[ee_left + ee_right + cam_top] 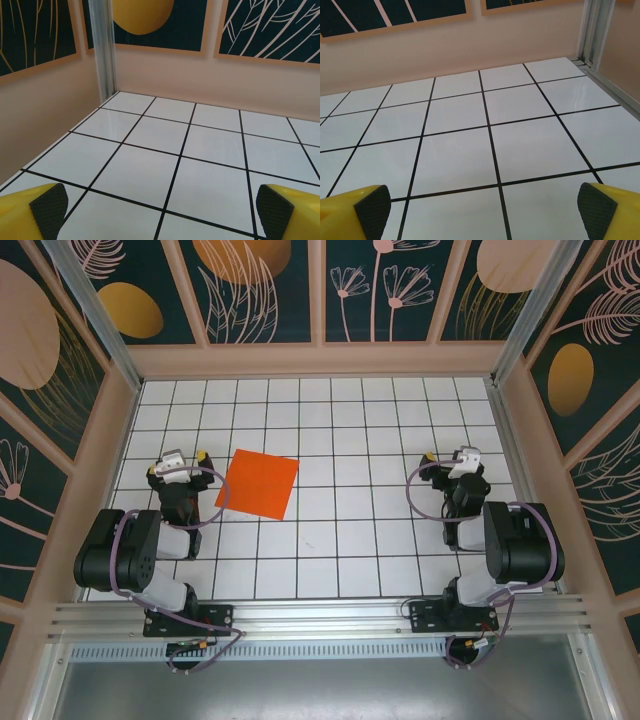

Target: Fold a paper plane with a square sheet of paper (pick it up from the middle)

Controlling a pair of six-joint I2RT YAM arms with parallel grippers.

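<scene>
1. Thin bright-orange square sheet of paper (260, 483): lies flat and unfolded on the white, black-gridded tabletop (380, 530), turned a bit off the grid lines. It sits just to the right of the left gripper (180, 461), not touching it.
2. Left gripper: jaws spread wide, nothing btwn them, nothing held. In its wrist view (161, 212) the two yellow fingers w/ dark textured pads (49, 210) sit at opposite bottom corners, w/ bare white tiles btwn.
3. Closest approach: the left gripper's right-hand yellow fingertip is near the sheet's far-left corner, w/ a narrow strip of tile separating them.
4. Right gripper (452, 458): well apart from the left gripper, off to its right and approx level w/ it. The sheet lies btwn the two, much nearer the left one.
5. Right gripper state: also spread wide, holding nothing. Its wrist view (482, 212) shows yellow fingers w/ dark pads (370, 210) at the bottom corners, w/ plain gridded tiles btwn.
</scene>
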